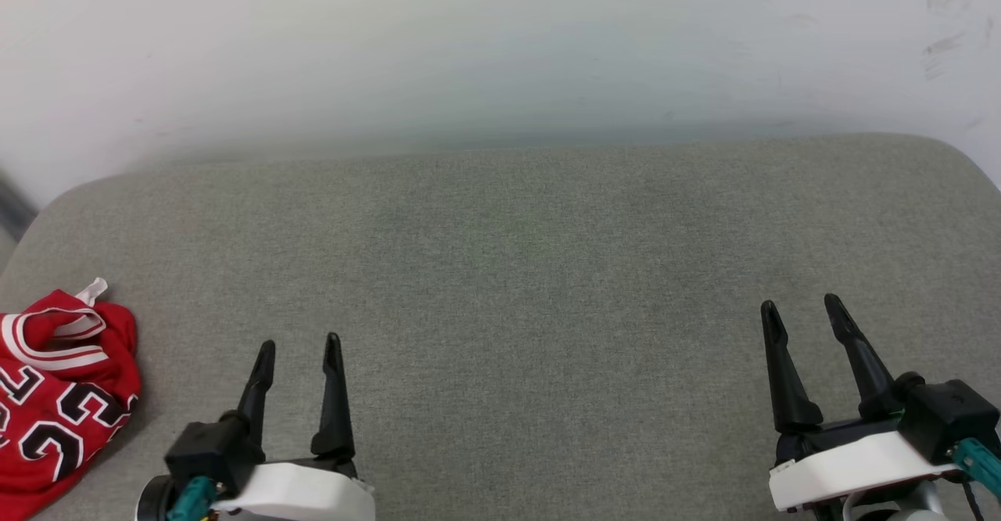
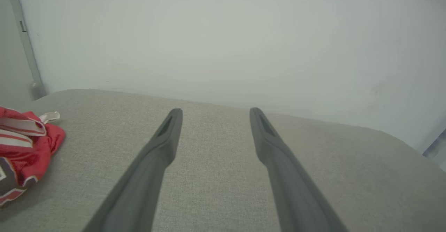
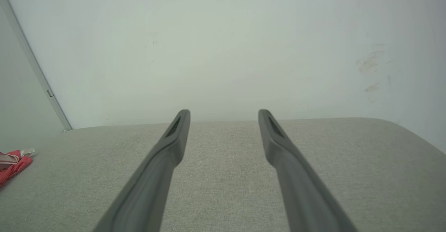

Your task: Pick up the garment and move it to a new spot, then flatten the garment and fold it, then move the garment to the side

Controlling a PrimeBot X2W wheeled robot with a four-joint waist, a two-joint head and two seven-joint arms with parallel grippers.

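Note:
The garment (image 1: pixel 59 396) lies crumpled at the left edge of the grey cushion, a red jersey with striped trim and black white-outlined digits, partly cut off by the frame. In the left wrist view the garment (image 2: pixel 24 148) sits far left, and a red corner of the garment (image 3: pixel 14 162) shows at the far left of the right wrist view. My left gripper (image 1: pixel 301 345) stands open to the right of it, apart from the cloth, nothing between its fingers. My right gripper (image 1: pixel 801 306) is open over the cushion's right side, far from the jersey.
The grey fabric cushion (image 1: pixel 508 271) spans the whole width, with rounded back corners. A pale wall (image 1: pixel 500 44) rises right behind it, with scuff marks at the upper right. A grey vertical strip (image 2: pixel 28 51) stands at the far left beyond the cushion.

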